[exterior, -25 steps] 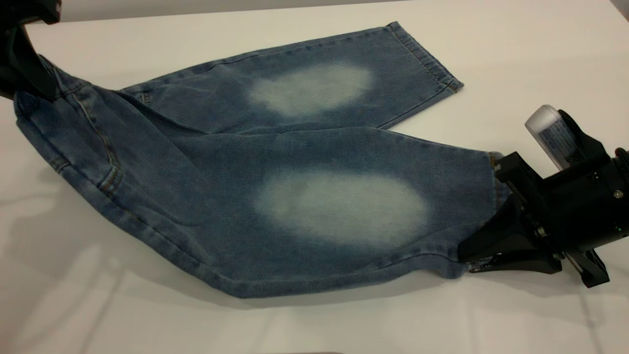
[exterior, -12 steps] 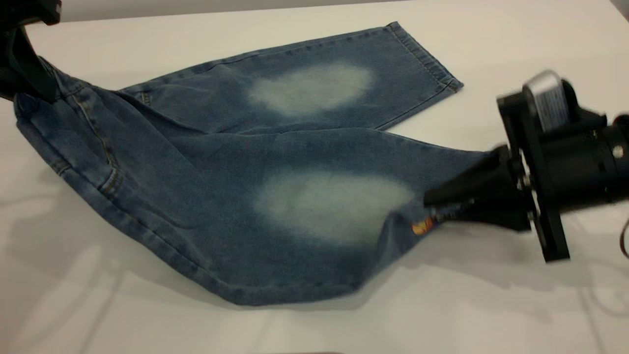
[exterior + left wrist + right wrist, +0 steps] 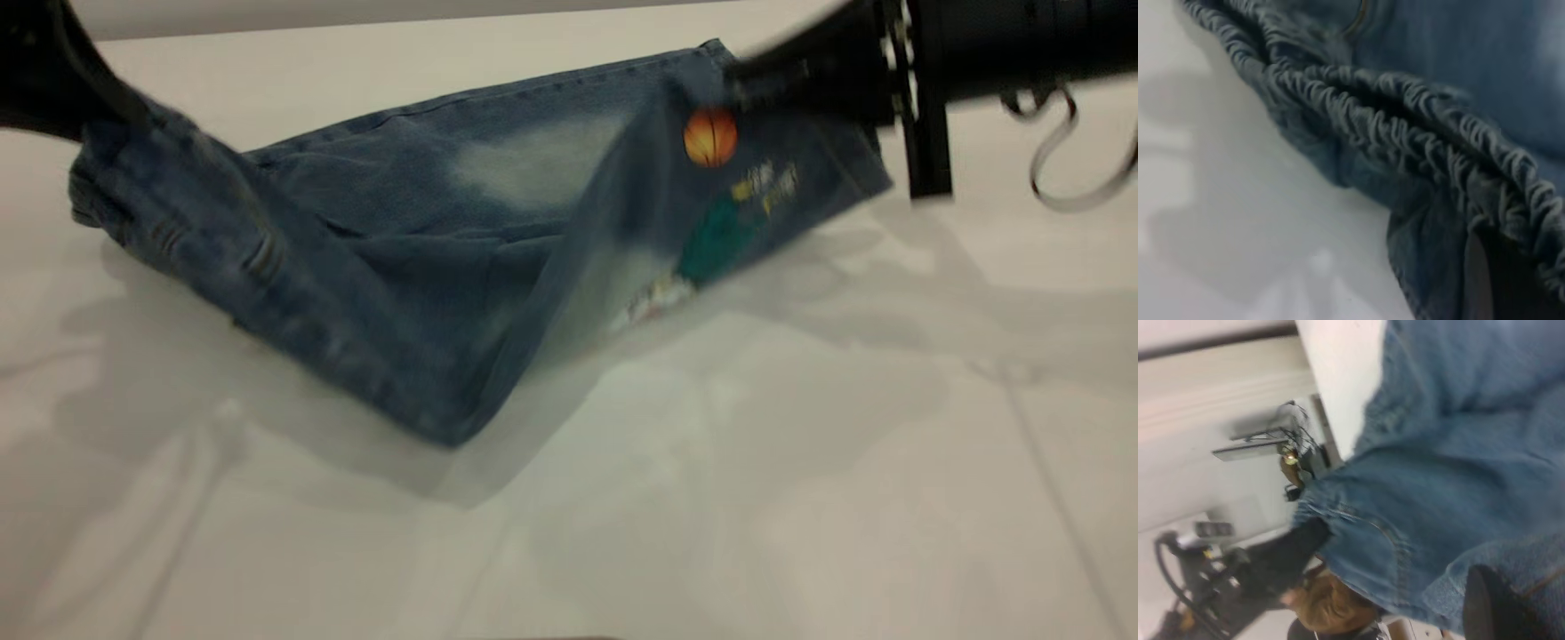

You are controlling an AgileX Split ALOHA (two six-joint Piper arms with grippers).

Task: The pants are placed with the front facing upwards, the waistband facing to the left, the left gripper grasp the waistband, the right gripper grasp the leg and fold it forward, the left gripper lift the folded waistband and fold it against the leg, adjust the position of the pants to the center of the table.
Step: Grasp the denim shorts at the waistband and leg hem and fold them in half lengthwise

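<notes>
The blue denim pants (image 3: 382, 293) lie on the white table (image 3: 711, 462), waist to the left. My left gripper (image 3: 105, 116) is at the far left, shut on the gathered waistband (image 3: 1405, 127), which it holds raised off the table. One dark finger (image 3: 1501, 283) presses into the ruched denim. My right gripper (image 3: 740, 76) hangs at the upper right, shut on the leg (image 3: 756, 178) at its hem. That leg is lifted and turned over the far leg, so its back print shows an orange basketball (image 3: 709, 136). In the right wrist view, denim (image 3: 1458, 473) fills the right part of the frame around a finger (image 3: 1485, 607).
The far leg (image 3: 498, 160) lies flat beneath the lifted one. A loose cable loop (image 3: 1067, 169) dangles under the right arm. Bare tabletop spreads across the front and right. Beyond the table edge, the right wrist view shows stands and cables (image 3: 1265, 440).
The right gripper rose and swung toward the far side with the near leg, flipping it so the printed back shows. The left gripper shifted the waistband slightly right and bunched it.
</notes>
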